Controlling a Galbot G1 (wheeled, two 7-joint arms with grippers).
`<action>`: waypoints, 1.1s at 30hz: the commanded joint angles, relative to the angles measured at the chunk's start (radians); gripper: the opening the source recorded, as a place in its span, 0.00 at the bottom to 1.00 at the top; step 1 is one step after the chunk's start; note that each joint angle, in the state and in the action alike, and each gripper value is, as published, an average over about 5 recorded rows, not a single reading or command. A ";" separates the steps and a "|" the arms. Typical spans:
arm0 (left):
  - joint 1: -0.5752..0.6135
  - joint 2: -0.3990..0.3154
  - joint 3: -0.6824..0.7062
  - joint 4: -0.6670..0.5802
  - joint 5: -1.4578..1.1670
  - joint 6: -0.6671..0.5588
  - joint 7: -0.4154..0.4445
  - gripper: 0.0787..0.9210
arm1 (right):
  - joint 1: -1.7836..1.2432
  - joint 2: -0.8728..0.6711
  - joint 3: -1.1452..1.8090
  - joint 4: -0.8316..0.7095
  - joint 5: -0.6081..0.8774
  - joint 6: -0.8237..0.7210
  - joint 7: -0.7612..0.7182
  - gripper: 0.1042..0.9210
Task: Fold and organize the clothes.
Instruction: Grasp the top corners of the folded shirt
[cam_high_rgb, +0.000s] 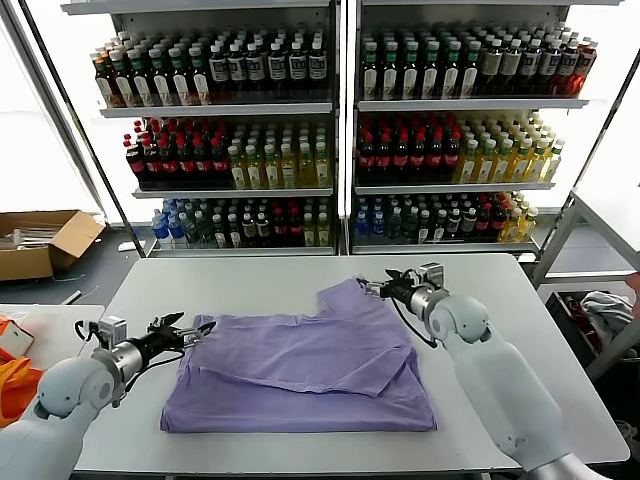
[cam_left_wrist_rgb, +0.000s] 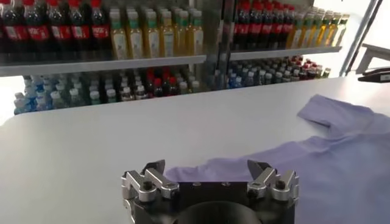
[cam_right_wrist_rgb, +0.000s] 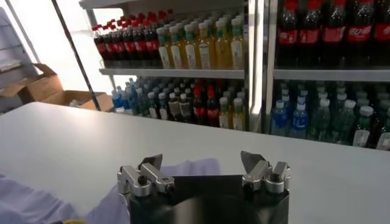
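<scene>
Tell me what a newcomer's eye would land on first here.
The lavender shirt lying partly folded across the middle of the white table. The left gripper sits open at its left edge and the right gripper open by the sleeve at its far right corner. Behind stand shelves of bottles.

Bright backlight from blown-out windows (cam_high_rgb: 35, 140), soft faint shadows on table (cam_high_rgb: 250, 280), wrist views slightly blurred
</scene>
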 joint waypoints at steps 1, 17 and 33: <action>-0.143 -0.014 0.117 0.144 0.013 -0.005 -0.031 0.88 | 0.102 0.072 -0.041 -0.212 -0.045 0.005 -0.020 0.88; -0.139 -0.045 0.130 0.174 0.049 -0.006 -0.030 0.87 | 0.104 0.114 -0.063 -0.298 -0.082 0.017 -0.057 0.87; -0.095 -0.056 0.119 0.155 0.046 -0.018 -0.034 0.36 | 0.085 0.123 -0.056 -0.239 -0.026 0.029 -0.040 0.33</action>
